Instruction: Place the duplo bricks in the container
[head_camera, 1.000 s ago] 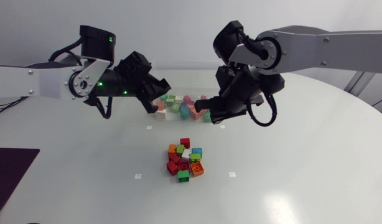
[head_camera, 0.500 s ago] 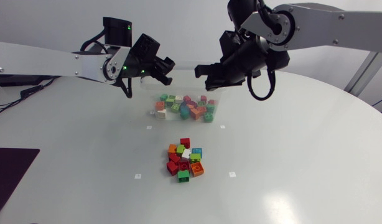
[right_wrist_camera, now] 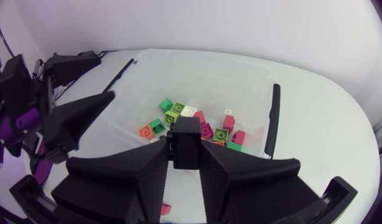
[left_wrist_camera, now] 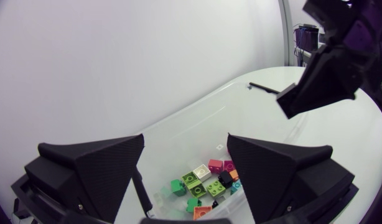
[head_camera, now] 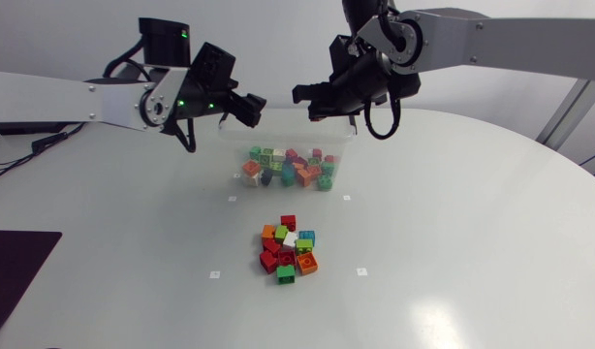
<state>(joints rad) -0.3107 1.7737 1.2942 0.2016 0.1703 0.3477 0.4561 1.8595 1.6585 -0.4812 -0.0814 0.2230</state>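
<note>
A clear plastic container (head_camera: 342, 155) stands at the back middle of the table and holds several coloured duplo bricks (head_camera: 290, 169). A loose pile of bricks (head_camera: 288, 250) lies in front of it. My left gripper (head_camera: 251, 109) hangs over the container's left rim, open and empty. In the left wrist view this gripper (left_wrist_camera: 185, 152) frames the container (left_wrist_camera: 178, 127) below. My right gripper (head_camera: 309, 97) is above the container's front part. The right wrist view shows the right gripper (right_wrist_camera: 185, 155) shut on a black brick (right_wrist_camera: 186, 134), over the container (right_wrist_camera: 197, 59).
Small white markers (head_camera: 214, 274) dot the table around the pile. A dark mat (head_camera: 12, 267) lies at the near left edge. The two grippers face each other closely above the container.
My left gripper has opened, and a dark brick now lies among the bricks in the container. The right gripper has risen from the container's right side to above its front part, still shut.
</note>
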